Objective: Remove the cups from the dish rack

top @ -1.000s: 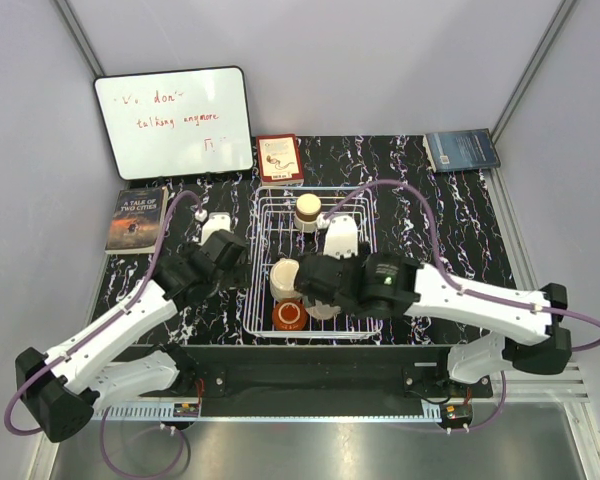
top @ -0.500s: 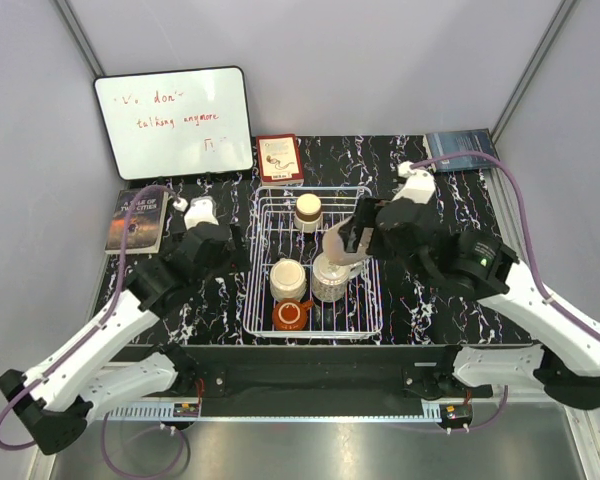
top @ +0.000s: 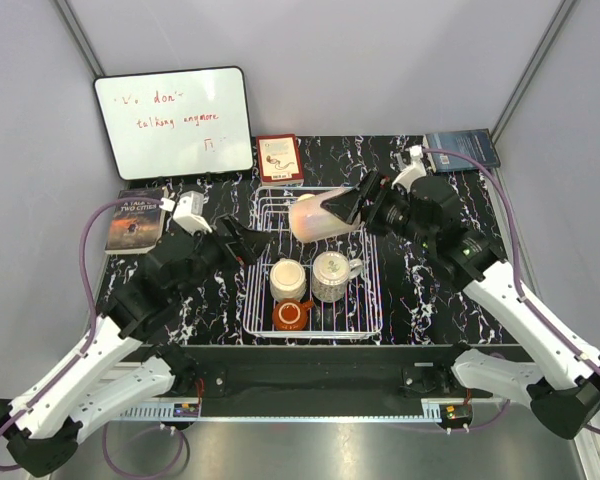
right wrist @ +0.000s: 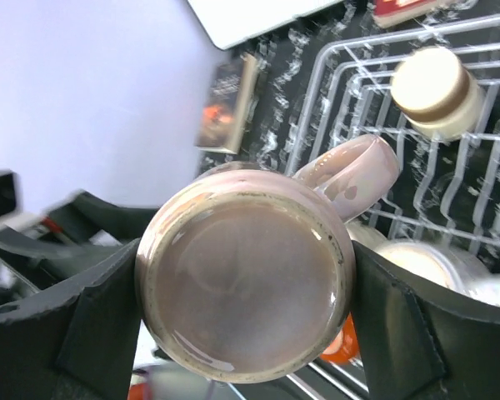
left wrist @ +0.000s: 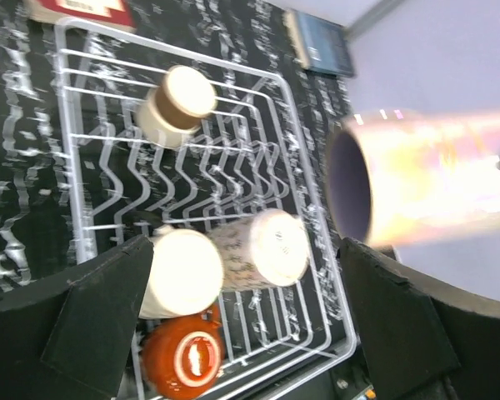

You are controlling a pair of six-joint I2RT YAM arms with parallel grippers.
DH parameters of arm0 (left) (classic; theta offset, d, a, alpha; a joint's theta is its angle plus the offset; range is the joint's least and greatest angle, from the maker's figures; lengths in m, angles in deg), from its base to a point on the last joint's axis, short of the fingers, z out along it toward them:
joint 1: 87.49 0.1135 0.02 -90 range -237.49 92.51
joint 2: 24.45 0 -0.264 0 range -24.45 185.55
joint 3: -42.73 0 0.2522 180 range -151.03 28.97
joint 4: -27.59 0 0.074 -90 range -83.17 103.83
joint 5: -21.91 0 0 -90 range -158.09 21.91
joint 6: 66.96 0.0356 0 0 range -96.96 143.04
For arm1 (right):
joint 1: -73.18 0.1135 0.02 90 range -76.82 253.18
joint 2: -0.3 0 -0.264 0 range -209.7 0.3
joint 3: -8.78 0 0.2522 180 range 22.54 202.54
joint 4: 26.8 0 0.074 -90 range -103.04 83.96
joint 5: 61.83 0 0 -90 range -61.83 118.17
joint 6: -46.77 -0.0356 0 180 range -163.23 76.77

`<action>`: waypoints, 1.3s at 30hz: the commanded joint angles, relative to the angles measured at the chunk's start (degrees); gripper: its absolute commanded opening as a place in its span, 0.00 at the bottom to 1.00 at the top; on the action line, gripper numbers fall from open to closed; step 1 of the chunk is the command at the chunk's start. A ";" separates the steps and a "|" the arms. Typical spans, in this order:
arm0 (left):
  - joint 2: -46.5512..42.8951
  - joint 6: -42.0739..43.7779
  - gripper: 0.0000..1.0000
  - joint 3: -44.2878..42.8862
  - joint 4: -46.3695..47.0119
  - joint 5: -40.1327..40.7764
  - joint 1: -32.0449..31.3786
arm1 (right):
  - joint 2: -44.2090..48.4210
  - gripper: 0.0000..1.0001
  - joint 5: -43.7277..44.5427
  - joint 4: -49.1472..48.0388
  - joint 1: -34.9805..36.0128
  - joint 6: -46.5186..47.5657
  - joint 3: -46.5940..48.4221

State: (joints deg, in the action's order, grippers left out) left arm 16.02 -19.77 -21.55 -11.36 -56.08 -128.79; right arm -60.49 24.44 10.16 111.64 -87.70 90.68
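Bright, even light with faint shadows. In the left wrist view the pink mug (left wrist: pixel 417 179) smears into glaring streaks at right; the right wrist view shows its glossy base sharp.

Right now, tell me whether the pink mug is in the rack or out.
Out. The right claw holds the pink mug tipped on its side, in the air over the dish rack's far end.

On the black marbled table (top: pixel 340 158), a whiteboard (top: pixel 173 122) with red handwriting leans at eleven o'clock. A red-bordered booklet (top: pixel 279 158), perhaps a box, sits at twelve. A blue book (top: pixel 461 150) lies at one o'clock and a dark paperback (top: pixel 135 220) at nine.
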 commanded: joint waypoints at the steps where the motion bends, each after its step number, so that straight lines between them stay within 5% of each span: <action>1: -3.02 -3.25 0.99 2.97 13.84 -5.95 -0.10 | 1.20 0.00 -13.40 -25.72 -6.54 -7.55 -3.34; 8: -3.82 -6.15 0.99 4.56 23.06 -8.84 0.52 | -2.04 0.00 -27.02 -52.17 -13.23 -24.34 -13.46; 16: 3.21 -4.39 0.82 0.95 28.70 -15.42 0.69 | -3.98 0.00 -31.43 -52.03 -13.23 -23.74 -12.42; 39: 16.22 -9.05 0.67 -0.28 46.81 -27.47 0.87 | -6.35 0.00 -36.44 -55.37 -13.14 -26.28 -14.70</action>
State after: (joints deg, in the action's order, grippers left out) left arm 30.88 -27.14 -19.91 27.72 -79.03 -128.24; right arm -66.90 -9.90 -36.11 98.30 -111.50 74.35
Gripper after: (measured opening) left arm 0.694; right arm 0.897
